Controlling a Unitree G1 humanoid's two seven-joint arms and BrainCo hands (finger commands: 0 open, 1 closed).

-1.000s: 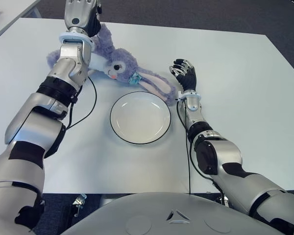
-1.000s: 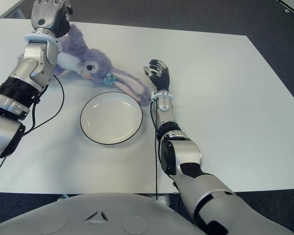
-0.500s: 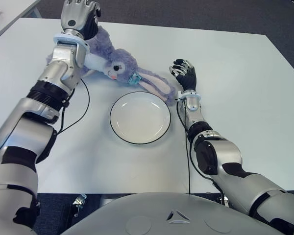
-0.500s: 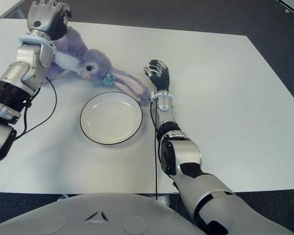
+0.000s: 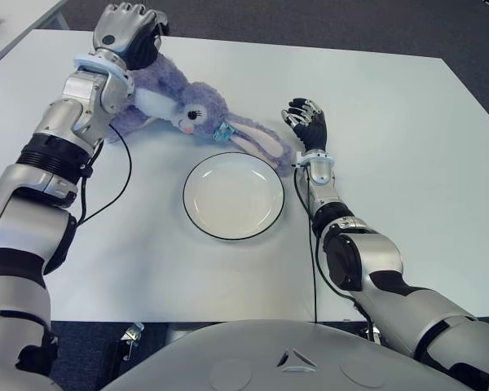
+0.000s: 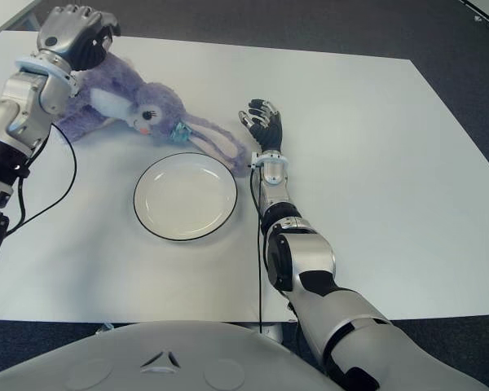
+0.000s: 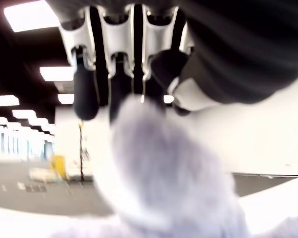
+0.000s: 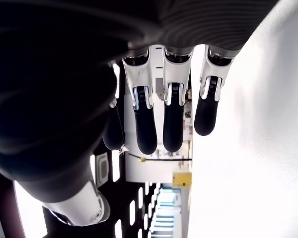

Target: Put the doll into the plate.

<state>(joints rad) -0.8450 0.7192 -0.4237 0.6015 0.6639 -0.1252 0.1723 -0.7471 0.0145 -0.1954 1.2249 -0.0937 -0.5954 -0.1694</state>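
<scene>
White table (image 5: 407,122) holds an empty plate (image 5: 233,195). Left hand (image 5: 127,31) curls onto the doll (image 5: 197,107) beneath it. Right hand (image 5: 307,124), fingers relaxed and empty, sits beside the doll's ear.

White table (image 5: 407,122) (dark floor (image 5: 310,24) beyond)

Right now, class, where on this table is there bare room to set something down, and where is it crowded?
The table is bare to the right of the right hand and along its near edge below the plate. The plate is empty too. It is crowded at the far left, where the left hand meets the doll.
</scene>
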